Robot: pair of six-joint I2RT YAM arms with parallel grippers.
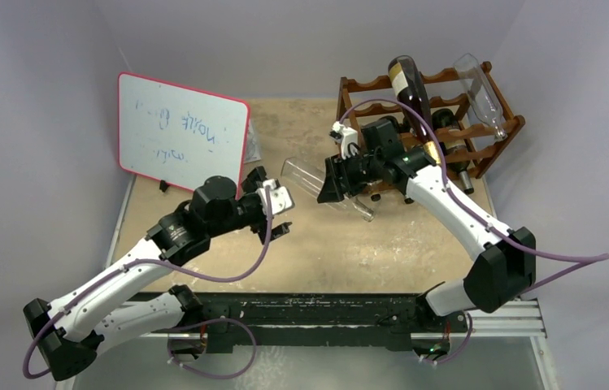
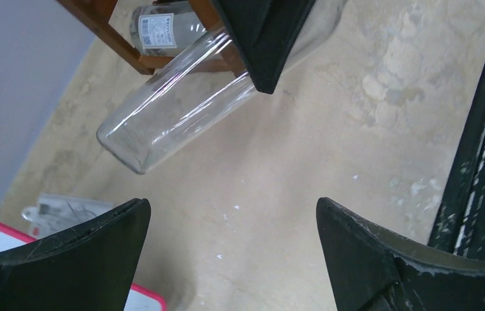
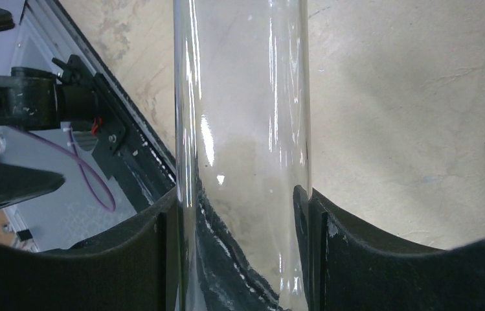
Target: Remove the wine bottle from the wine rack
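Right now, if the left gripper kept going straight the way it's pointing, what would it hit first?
Probably the bare tabletop, since the open left gripper angles down at it. The clear bottle held by the right gripper lies just beyond, though depth is hard to judge.

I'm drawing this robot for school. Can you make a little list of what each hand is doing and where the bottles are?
right gripper: shut on a clear bottle, out of the rack
left gripper: open, empty
rack: dark bottle and second clear bottle lie on top
whiteboard: back left of the table
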